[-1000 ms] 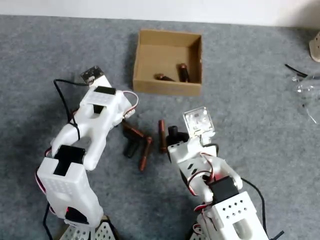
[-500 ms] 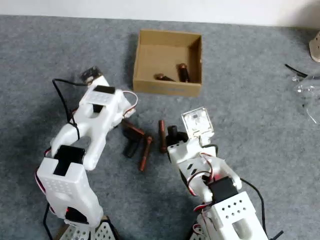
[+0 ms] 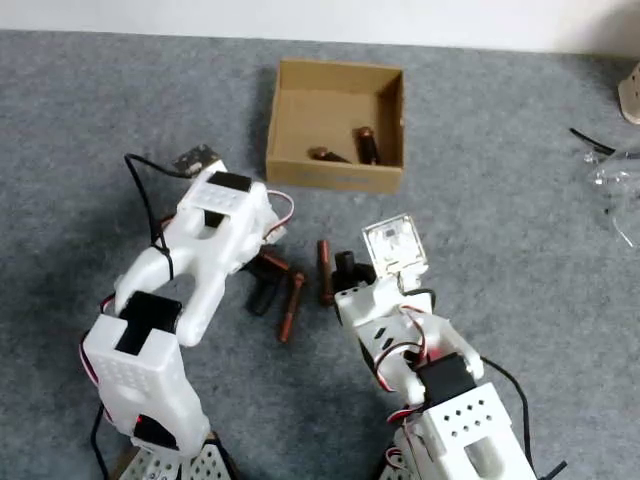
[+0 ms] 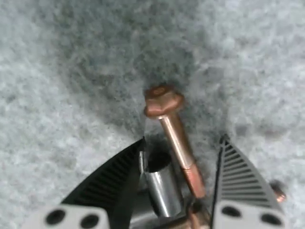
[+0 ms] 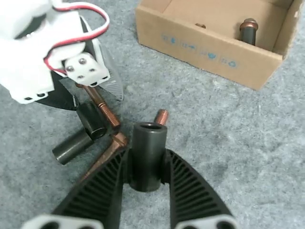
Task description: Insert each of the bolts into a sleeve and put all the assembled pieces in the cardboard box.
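My right gripper (image 5: 145,155) is shut on an upright black sleeve (image 5: 148,143), held well above the carpet; it also shows in the high view (image 3: 346,270). My left gripper (image 4: 183,140) is open and straddles a copper bolt (image 4: 172,136) and a metal sleeve (image 4: 162,186) lying on the carpet. From above, the left gripper (image 3: 263,262) sits left of the right one. Two more bolts (image 3: 325,270) (image 3: 291,305) and another black sleeve (image 5: 71,147) lie between the arms. The cardboard box (image 3: 300,170) holds two assembled pieces (image 3: 365,145).
Grey carpet covers the whole work area. The box stands beyond both grippers, with open carpet to its left and right. Clear plastic bits and a cable (image 3: 605,165) lie at the far right edge.
The left arm has swung right, bringing its gripper over the bolt and sleeve between the arms. The right arm has hardly moved and still holds the black sleeve.
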You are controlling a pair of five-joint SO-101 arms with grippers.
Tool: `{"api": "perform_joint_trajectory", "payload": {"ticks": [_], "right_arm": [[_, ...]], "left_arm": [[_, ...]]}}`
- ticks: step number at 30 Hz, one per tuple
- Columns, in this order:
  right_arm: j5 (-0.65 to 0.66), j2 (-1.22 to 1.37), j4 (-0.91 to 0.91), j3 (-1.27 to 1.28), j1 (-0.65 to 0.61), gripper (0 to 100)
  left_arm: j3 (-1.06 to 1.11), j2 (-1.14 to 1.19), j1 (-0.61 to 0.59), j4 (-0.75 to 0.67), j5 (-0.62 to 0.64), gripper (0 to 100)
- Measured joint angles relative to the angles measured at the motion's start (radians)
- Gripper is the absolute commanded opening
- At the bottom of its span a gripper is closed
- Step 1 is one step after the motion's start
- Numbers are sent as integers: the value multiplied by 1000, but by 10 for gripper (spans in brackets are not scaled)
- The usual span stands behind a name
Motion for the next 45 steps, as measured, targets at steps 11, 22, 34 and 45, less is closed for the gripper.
{"api": "perform_joint_trajectory", "payload": {"ticks": [11,22,34,45], "right_arm": [[0,0,0,0,0,5],[0,0,0,0,0,5],[0,0,0,0,0,5],[0,0,0,0,0,5]], "left_arm": [[0,0,-15,-34,44,224],[0,0,-38,-34,78,190],[-3,0,-49,-35,81,6],[-3,0,-51,-37,81,5]]}}
